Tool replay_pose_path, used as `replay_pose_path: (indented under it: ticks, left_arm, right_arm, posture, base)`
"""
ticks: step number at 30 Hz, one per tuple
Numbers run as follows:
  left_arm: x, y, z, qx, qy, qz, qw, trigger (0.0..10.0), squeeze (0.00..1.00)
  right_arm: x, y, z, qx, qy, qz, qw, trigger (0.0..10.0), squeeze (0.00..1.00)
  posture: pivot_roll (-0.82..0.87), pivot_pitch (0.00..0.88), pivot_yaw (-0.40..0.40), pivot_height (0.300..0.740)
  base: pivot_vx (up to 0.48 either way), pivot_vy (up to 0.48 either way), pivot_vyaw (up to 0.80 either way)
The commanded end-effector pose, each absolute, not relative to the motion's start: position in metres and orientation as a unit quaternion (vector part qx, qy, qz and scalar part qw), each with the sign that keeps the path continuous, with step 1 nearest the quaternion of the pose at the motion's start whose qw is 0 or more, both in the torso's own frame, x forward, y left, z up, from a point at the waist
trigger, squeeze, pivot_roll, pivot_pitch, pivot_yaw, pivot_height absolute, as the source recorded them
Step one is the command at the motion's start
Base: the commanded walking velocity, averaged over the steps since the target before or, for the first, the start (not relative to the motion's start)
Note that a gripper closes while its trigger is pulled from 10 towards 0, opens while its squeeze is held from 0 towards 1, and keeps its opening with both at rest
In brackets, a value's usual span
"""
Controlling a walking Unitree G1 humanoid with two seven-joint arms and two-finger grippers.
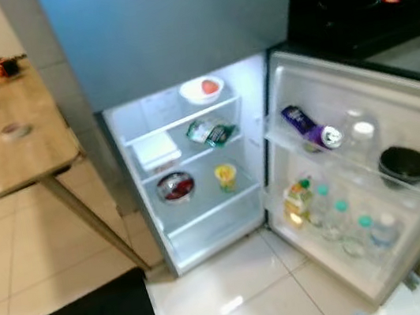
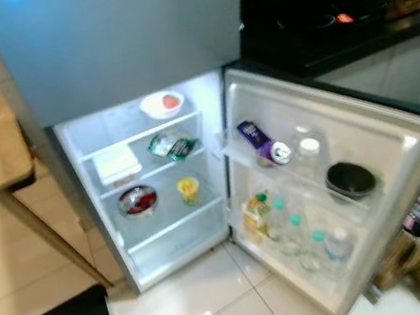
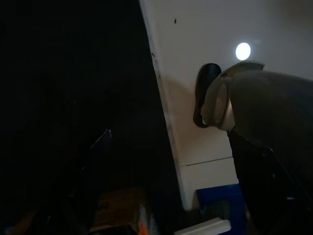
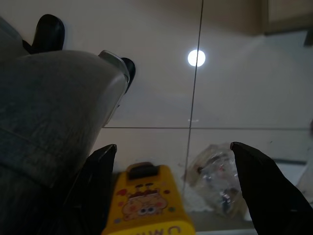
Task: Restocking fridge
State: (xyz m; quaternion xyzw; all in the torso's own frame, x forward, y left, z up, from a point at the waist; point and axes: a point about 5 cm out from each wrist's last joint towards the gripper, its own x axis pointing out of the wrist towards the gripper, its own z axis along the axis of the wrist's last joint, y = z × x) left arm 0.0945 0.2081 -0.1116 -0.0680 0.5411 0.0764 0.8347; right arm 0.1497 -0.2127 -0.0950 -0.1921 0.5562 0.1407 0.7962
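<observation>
Currently the fridge (image 1: 194, 160) stands open, door (image 1: 372, 172) swung right, shelves stocked. Right gripper (image 4: 171, 181) hangs over the floor, fingers apart, empty. Left gripper: state cannot be told.

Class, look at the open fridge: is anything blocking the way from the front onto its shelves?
Nothing visible does. The fridge door is swung wide open, and the tiled floor in front is bare. The shelves already hold a white bowl, a green packet, a red-filled bowl and a yellow cup, with gaps between them.
</observation>
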Motion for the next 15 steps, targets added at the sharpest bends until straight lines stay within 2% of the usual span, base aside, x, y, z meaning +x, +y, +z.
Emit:
replay_pose_path:
  ticks: [1,5,13,15]
  left_arm:
    - [0.0962,0.2074,-0.1112,-0.065,0.539,0.069,0.837,10.0,0.0]
    - [0.0955,0.2098,-0.1109,-0.062,0.54,0.067,0.836,10.0,0.0]
    - [0.0918,0.2152,-0.1107,-0.066,0.546,0.062,0.833,10.0,0.0]
    - [0.0906,0.2153,-0.111,-0.067,0.548,0.06,0.831,10.0,0.0]
  right_arm:
    - [0.1474,-0.2106,-0.0962,-0.188,0.559,0.147,0.794,10.0,0.0]
    - [0.1476,-0.2107,-0.0961,-0.189,0.558,0.148,0.794,10.0,0.0]
    - [0.148,-0.2107,-0.0959,-0.185,0.554,0.146,0.798,10.0,0.0]
    - [0.1481,-0.2107,-0.0958,-0.186,0.553,0.146,0.799,10.0,0.0]
  posture:
    - [-0.08,0.0,0.022,0.74]
    - [-0.08,0.0,0.022,0.74]
    - [-0.08,0.0,0.023,0.74]
    - [-0.08,0.0,0.019,0.74]
  base:
    - [0.0,0.0,-0.77]
    - [0.0,0.0,-0.77]
    - [0.0,0.0,0.0]
    - [0.0,-0.371,0.0]
